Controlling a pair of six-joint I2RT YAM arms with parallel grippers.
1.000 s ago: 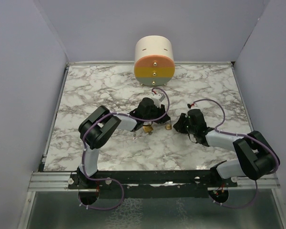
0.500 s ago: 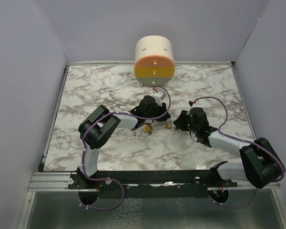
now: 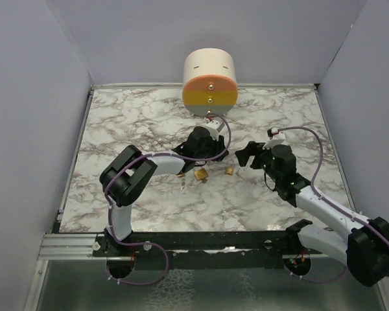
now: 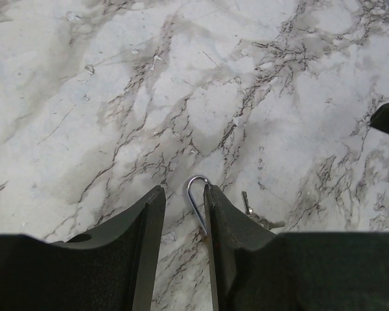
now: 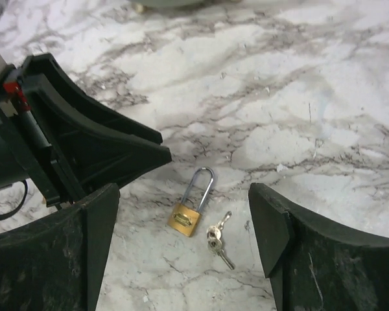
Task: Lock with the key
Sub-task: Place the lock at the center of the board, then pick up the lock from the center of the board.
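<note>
The table was white marble with grey lines, and plain pale purple walls stood around it. Out in the middle, the little gold padlock lay flat on the marble, with its long silver loop sticking out. I could not tell if the loop was snapped shut. The keys lay just beside it, not in the lock. A bit farther back, my right claw pointed down at them with its two fingers spread wide apart, and it held nothing. My left claw was near, just past the padlock. Its fingers had only a thin gap between them and held nothing, and the loop showed close by one finger. At the very back stood a round cream tub with orange, yellow and green stripes.
</note>
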